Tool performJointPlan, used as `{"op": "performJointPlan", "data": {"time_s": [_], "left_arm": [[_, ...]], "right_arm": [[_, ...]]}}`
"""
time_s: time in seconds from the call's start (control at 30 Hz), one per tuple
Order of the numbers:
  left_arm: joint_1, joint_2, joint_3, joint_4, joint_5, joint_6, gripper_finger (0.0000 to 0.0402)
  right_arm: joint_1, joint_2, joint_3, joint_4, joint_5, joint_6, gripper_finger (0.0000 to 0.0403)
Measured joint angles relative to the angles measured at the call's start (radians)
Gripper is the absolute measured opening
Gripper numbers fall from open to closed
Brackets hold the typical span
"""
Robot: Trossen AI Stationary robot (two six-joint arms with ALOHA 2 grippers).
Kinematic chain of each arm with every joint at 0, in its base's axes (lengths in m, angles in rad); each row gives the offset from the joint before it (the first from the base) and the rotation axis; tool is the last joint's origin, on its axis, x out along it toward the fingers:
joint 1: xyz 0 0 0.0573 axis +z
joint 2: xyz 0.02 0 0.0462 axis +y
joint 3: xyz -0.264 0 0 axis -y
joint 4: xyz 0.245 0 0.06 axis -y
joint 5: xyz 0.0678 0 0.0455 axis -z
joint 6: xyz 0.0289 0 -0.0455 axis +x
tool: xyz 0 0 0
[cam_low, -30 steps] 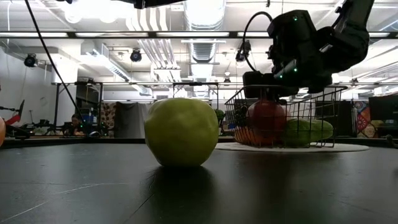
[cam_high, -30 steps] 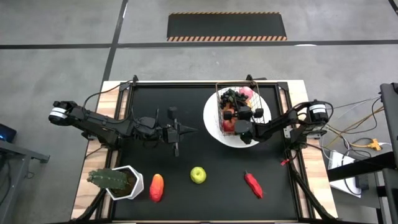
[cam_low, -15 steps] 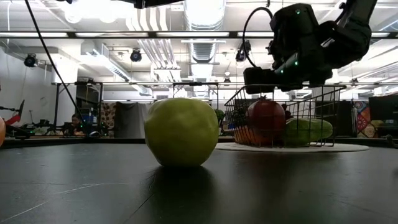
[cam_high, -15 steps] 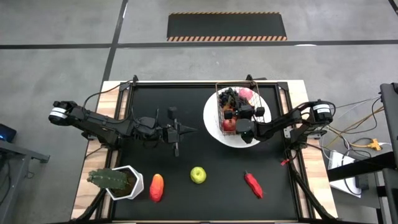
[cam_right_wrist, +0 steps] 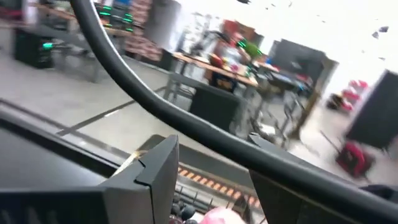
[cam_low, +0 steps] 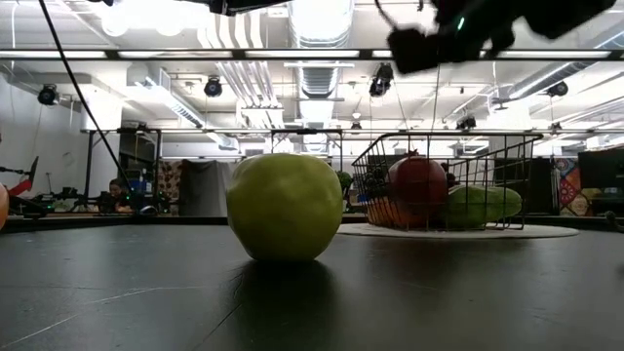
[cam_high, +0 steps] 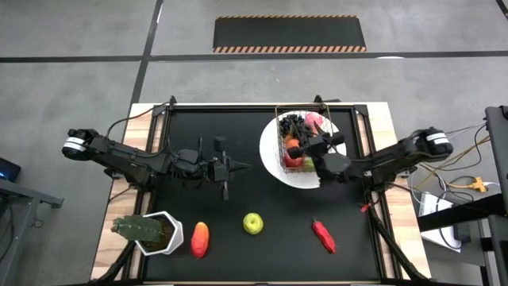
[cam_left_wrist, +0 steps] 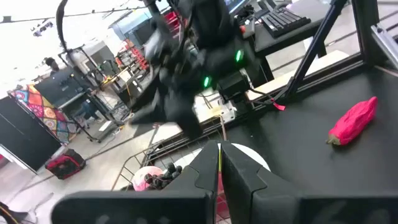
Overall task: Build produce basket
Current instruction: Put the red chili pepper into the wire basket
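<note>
Black tabletop: right gripper hangs unclenched and empty over basket at 2 o'clock, likely post-drop; left gripper clenched, idle at centre.

The floor around the workstation is smooth grey concrete, crossed by straight seams. A dark rectangular mat with a striped orange edge lies on it beyond the far side of the table. Cables run across the floor on the right side, ending near a yellow plug. The low view shows a high ceiling with large silver ducting, long strip lights and round black fixtures. A dark metal rack stands in the background on the left. A colourful patterned panel and a red bag on the floor appear in the left wrist view.
</note>
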Motion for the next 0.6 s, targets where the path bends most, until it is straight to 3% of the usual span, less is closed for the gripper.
{"op": "performJointPlan", "data": {"time_s": [0.23, 0.6], "left_arm": [[-0.001, 0.009, -0.001, -0.005, 0.000, -0.132, 0.0000], [-0.003, 0.009, 0.003, 0.012, 0.000, -0.158, 0.0000]], "right_arm": [[0.231, -0.119, 0.063, -0.001, 0.003, -0.302, 0.0160], [0.606, -0.137, 0.107, -0.001, 0.031, -0.197, 0.0115]]}}
